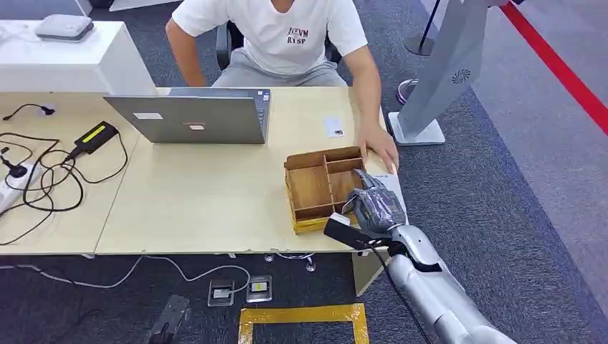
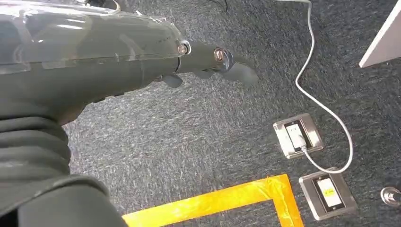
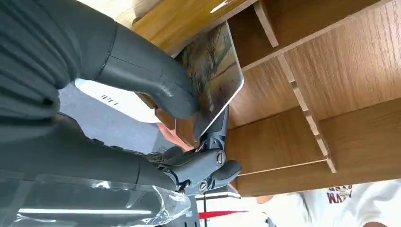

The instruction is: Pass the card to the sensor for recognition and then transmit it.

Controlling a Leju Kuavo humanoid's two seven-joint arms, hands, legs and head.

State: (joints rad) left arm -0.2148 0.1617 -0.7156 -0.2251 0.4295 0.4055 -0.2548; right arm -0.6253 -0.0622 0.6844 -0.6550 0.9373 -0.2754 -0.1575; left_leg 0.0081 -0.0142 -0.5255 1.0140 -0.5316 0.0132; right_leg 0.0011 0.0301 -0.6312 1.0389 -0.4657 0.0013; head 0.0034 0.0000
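A person in a white T-shirt with red lettering (image 1: 276,29) sits behind the light wooden table (image 1: 179,208), one hand resting on its far right edge. A silver laptop (image 1: 193,116) stands open in front of the person, its lid towards the camera. On the table's left part lie tangled black cables (image 1: 43,175) and a black power brick with a yellow-green label (image 1: 95,136). A white side unit (image 1: 64,61) at the far left carries a flat grey device (image 1: 64,27). On the dark grey carpet (image 2: 198,137) are two steel floor sockets (image 2: 298,136), a white cable (image 2: 326,113) and yellow tape (image 2: 222,201). A red floor stripe (image 1: 559,68) runs at the right.
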